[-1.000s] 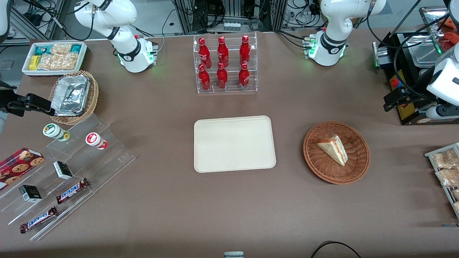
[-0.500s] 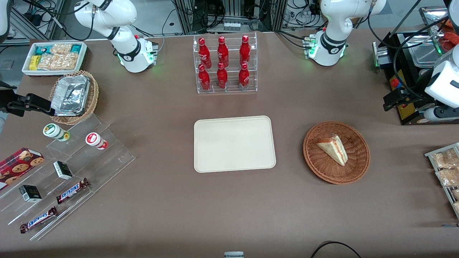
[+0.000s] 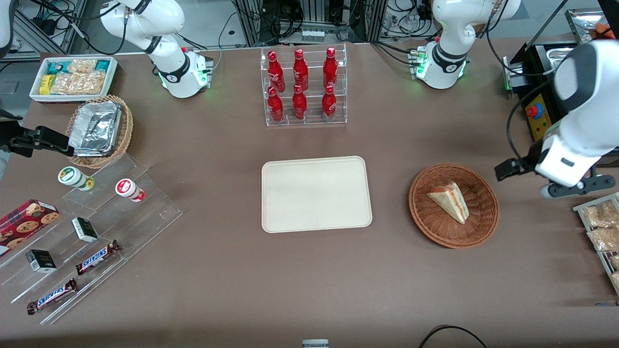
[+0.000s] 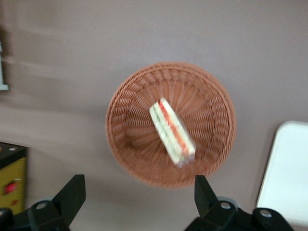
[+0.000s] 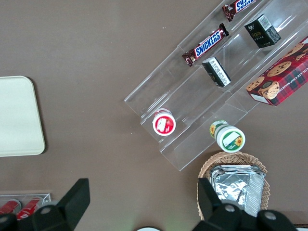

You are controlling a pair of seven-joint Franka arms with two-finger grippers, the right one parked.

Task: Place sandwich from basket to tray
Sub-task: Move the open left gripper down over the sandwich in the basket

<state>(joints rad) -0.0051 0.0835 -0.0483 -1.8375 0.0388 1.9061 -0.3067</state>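
Your end effector [image 4: 134,199] hangs wide open above the bench, holding nothing.
You see the sandwich [image 3: 449,200] lying in the basket [image 3: 425,220]; the tray [image 3: 316,193] sits well apart.

A robotics lab staged as a snack counter: two white arms [image 3: 164,43] bolted to a brown table [image 3: 309,280], cables and equipment racks [image 3: 314,19] at its edge, an emergency-stop box [image 3: 537,118], cola bottles [image 3: 300,84] and candy bars [image 3: 96,256] on acrylic stands.
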